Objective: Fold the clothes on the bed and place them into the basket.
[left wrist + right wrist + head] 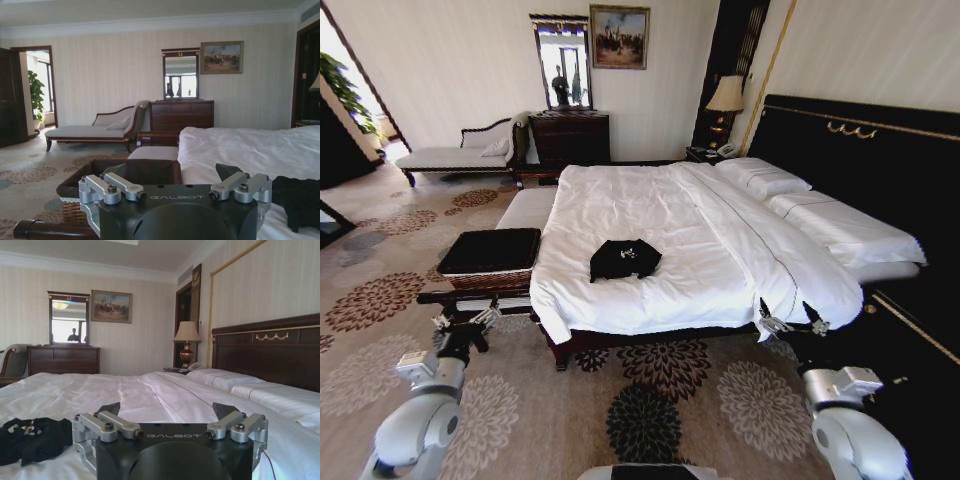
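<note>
A white-duveted bed (650, 230) fills mid-frame; the wicker basket (490, 256) waits at its left. The crumpled black T-shirt (624, 259) lies centre. Left gripper (465, 321) and right gripper (790, 322) hover low, spread and empty; flattening first should help.

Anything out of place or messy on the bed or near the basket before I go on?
Only the black T-shirt: it lies crumpled near the foot edge of the bed, unfolded. The basket stands upright beside the bed.
</note>
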{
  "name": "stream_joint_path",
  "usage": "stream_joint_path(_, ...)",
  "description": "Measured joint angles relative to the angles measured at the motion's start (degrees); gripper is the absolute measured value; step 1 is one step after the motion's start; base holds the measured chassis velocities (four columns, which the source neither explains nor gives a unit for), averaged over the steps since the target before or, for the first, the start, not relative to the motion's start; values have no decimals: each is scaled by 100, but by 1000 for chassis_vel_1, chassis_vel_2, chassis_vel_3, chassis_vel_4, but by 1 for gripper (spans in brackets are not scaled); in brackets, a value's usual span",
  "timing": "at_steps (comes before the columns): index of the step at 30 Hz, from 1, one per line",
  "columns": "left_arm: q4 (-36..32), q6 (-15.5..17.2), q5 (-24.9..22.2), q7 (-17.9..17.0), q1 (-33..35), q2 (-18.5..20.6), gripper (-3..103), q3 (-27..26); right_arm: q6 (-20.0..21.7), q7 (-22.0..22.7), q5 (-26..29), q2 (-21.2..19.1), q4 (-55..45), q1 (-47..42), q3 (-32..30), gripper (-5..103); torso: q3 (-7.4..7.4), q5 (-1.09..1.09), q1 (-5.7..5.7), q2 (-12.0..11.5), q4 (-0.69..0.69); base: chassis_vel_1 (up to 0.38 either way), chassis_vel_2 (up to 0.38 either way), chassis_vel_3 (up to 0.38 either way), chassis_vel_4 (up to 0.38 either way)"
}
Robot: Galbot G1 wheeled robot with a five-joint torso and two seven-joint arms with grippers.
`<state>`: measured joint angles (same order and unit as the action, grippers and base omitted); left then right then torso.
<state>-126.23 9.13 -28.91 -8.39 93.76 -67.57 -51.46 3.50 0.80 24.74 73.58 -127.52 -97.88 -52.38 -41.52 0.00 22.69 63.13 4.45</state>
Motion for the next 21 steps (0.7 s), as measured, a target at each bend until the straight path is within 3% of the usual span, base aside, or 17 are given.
stream_joint_path(10, 78, -54, 116, 66, 62, -69, 100, 106, -61, -22, -203, 220, 27, -196, -27, 100, 1, 0, -2, 0, 1, -25, 33, 20, -35)
stream_joint_path(21, 118, -55, 146, 52, 57, -91, 100, 150, -56, -22, -296, 228, 124, -101, 30, 100, -1, 0, 2, -2, 0, -158, 182, 164, -169)
